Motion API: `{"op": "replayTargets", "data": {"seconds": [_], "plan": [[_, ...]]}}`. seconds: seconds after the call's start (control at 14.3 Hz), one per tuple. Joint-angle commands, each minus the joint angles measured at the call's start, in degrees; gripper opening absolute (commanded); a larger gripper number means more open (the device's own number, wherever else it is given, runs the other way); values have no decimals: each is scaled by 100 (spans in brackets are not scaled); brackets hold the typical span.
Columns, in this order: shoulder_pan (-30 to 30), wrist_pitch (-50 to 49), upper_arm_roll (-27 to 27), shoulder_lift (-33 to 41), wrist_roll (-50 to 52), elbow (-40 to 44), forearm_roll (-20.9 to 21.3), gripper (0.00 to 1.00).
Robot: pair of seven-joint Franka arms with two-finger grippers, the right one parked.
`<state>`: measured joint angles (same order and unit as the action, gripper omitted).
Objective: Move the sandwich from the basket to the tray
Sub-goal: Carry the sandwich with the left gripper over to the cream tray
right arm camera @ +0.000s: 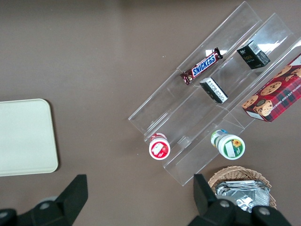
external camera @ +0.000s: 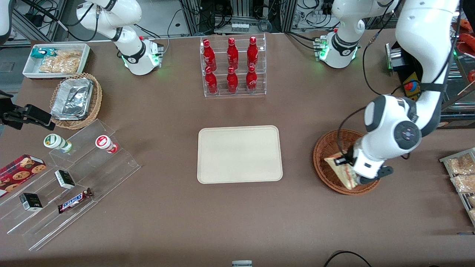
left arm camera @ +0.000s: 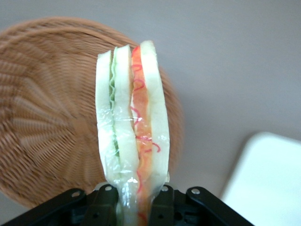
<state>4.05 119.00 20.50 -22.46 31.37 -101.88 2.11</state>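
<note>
One sandwich (left arm camera: 131, 122): a wrapped wedge held over the basket, its striped cut edge facing the wrist camera and its long axis running straight out from the fingers.
Gripper (left arm camera: 133, 205): the left arm's, hanging above the basket's nearer part, fingers (left arm camera: 104, 207) pinching the wedge's narrow end from both flat sides.
Basket (external camera: 326, 155): round brown wicker toward the working arm's end of the table, with the sandwich (external camera: 343, 171) over its nearer half.
Tray (external camera: 239, 154): cream, flat and bare at mid-table, well apart from the basket.
Open room: plain brown table (external camera: 297, 122) lies between basket rim and tray edge.
Surroundings: a clear rack of red bottles (external camera: 232, 65) stands farther from the front camera than the tray; stepped acrylic shelves (external camera: 70, 185) with snacks sit toward the parked arm's end.
</note>
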Motion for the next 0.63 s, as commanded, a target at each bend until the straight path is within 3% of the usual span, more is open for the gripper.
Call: {"op": "replayTargets", "data": {"seconds": [0.0, 0.21, 0.56], "plan": [[-965, -1182, -73, -458, 27, 1375, -8, 11], [-1896, -1310, -81, -1075, 377, 1986, -9, 12], [-2681, -300, -116, -1822, 721, 2198, 9, 15]]}}
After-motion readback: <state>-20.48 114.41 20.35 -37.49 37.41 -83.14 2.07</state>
